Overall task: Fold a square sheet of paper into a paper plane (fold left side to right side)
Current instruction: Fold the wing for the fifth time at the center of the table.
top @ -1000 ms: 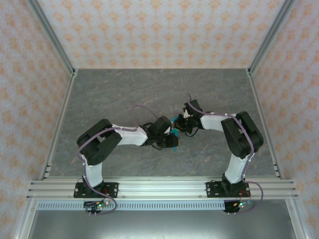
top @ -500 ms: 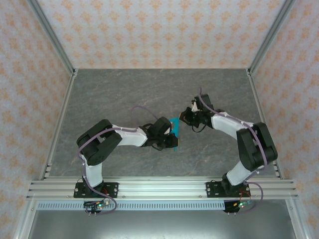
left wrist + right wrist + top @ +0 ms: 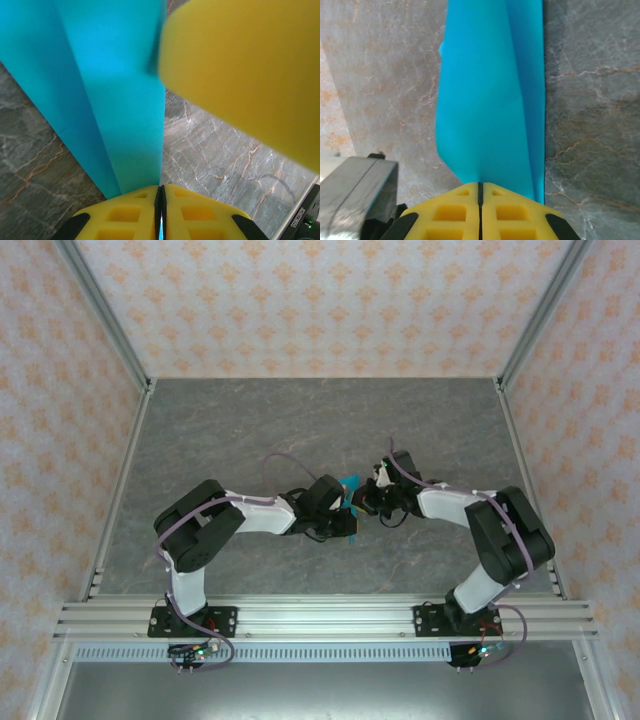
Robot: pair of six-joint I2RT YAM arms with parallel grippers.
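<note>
paper: your paper plane [image 3: 350, 484] is mid-table [image 3: 250, 430], right between the 2 arms. I can't tell if its lower edge touches the tabletop.

shape: it's a narrow blue strip with long lengthwise creases. In the left wrist view [image 3: 125, 100] 2 panels meet along a ridge. In the right wrist view [image 3: 490, 100] the layers puff apart a bit, so it isn't flat yet.

left claw: the left gripper [image 3: 160, 192] is clamped on the paper, with a sliver of blue pinched between the pads.

right claw: the right gripper [image 3: 480, 187] has its pads pressed together just above the paper, with nothing between them.

step: my guess is you're closing the left-over-right fold along the centre crease.

doing it well: keep the left pinch steady with no twist. Get the long edges lined up before you press, because a crooked crease in paper this thin won't come back out.

watch out: a blurry yellow pad [image 3: 240, 75] looms close in the left wrist view, so the 2 claws are nearly touching. Move 1 at a time, slowly, or you'll bump fingers and maybe tear the sheet.
</note>
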